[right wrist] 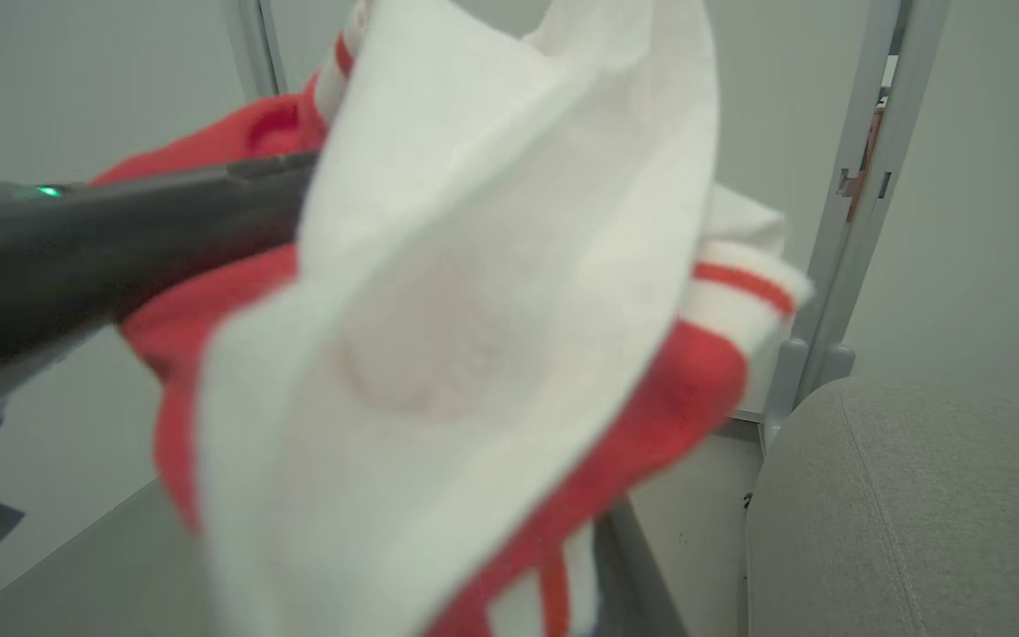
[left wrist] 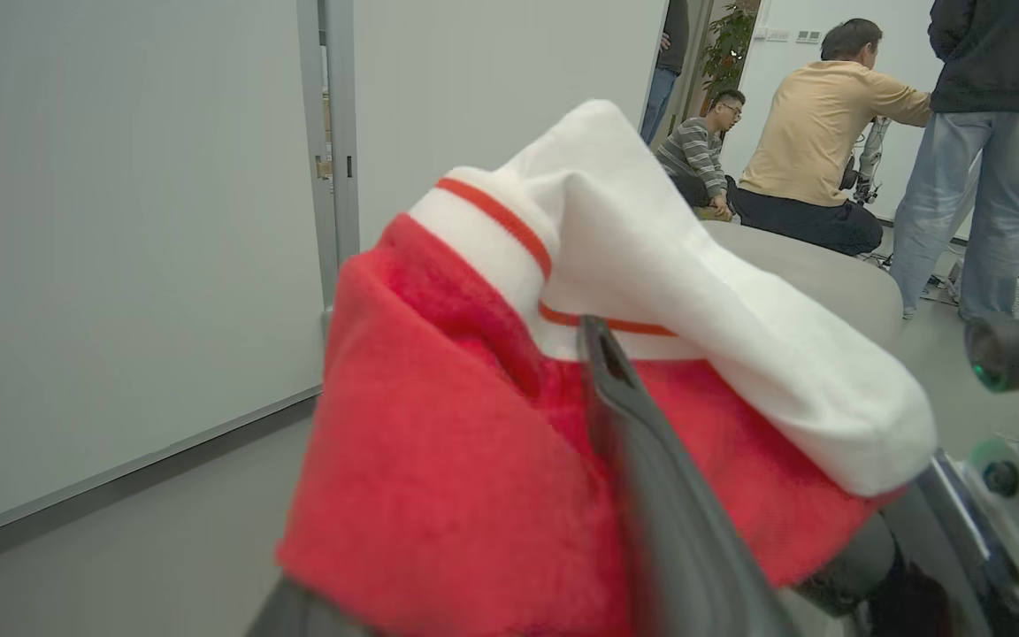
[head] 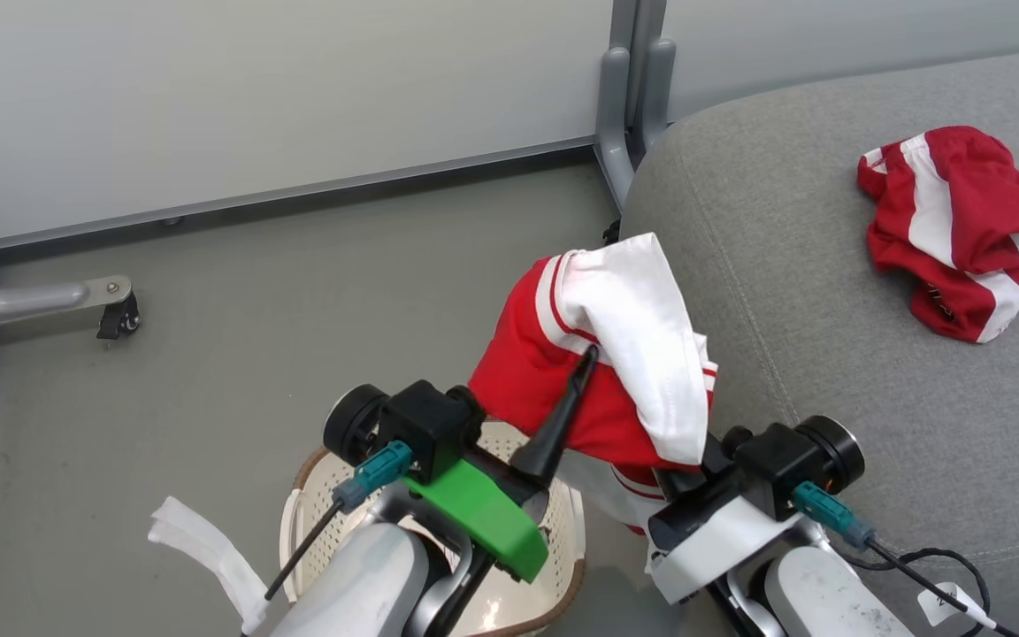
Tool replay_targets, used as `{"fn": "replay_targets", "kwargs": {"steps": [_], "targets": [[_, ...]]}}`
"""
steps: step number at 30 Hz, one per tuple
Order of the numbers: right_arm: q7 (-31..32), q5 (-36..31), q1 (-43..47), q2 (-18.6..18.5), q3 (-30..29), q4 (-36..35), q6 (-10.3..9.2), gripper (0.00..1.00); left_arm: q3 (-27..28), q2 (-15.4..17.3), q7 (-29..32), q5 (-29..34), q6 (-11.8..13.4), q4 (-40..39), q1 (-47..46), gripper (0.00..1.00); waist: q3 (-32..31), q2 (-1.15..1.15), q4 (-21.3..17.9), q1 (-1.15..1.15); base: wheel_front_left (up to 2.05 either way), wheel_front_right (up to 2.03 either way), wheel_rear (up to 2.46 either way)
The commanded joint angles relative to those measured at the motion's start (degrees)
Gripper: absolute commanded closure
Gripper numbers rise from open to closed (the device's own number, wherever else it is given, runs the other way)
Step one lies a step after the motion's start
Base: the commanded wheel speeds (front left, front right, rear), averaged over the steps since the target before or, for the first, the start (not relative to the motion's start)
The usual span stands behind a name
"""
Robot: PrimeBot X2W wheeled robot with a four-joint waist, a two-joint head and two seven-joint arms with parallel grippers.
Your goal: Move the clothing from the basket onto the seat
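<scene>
Although your right gripper (head: 688, 471) has its fingers buried under cloth, it is clamped shut, and I judge that it pinches the raised garment (head: 527, 363), which drapes over it and hangs clear of everything below. Your left gripper (head: 570, 372) is less plain. One dark finger (left wrist: 642, 460) lies against the garment's red face and the other is hidden under the fold, so I cannot tell whether it grips or is free. (Both grippers meet on one piece, which suggests a hand-over between arms.)

Between your two arms, the garment sits above the basket (head: 319, 491) and just beside the near corner of the seat (head: 828, 372), high enough, by my reading, to pass over the cushion's rounded edge. What shows of the basket's inside holds no clothing. The second garment (head: 961, 230) lies crumpled on the seat, well apart from both grippers.

Judgement: one piece is delivered and one is in transit. You will need to carry the raised garment rightward over the seat before releasing.
</scene>
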Motion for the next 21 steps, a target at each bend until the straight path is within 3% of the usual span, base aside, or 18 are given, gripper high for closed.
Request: {"fn": "replay_targets", "kwargs": {"steps": [1,21], "targets": [[-0.17,0.3,0.48,0.14,-0.52,-0.4,-0.06,1.0,0.01,0.66,0.16,0.01,-0.16,-0.18,-0.92,0.0,0.1,0.0,0.05,0.0,0.0,0.0,0.0],[-0.17,0.32,1.7,2.45,-10.54,-1.48,-0.05,1.0,-1.0,2.35,0.82,-0.66,0.4,-1.47,-1.34,0.0,0.71,0.0,-0.17,0.0,0.0,0.0,0.0]]}}
